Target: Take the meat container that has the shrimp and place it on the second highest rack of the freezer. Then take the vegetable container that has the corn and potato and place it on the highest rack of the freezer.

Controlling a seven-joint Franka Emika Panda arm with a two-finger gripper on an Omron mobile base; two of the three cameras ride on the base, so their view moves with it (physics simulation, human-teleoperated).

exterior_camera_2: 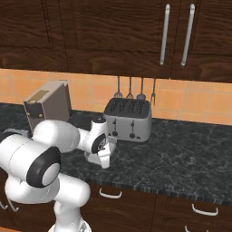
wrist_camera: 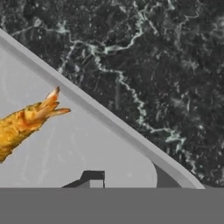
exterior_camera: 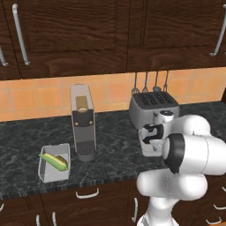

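White arm w/ dark joints rises from base, elbow bent, forearm stretched fwd and angled down. Wrist tipped so the gripper (exterior_camera_2: 100,159) points down, low and close to the surface below. One dark finger tip (wrist_camera: 92,178) visible in hand view; can't tell how far apart the fingers stand.

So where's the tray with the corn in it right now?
The tray with the corn sits on the dark stone counter at the lower left of the left base view, near the front edge, just left of the tall grey coffee machine.
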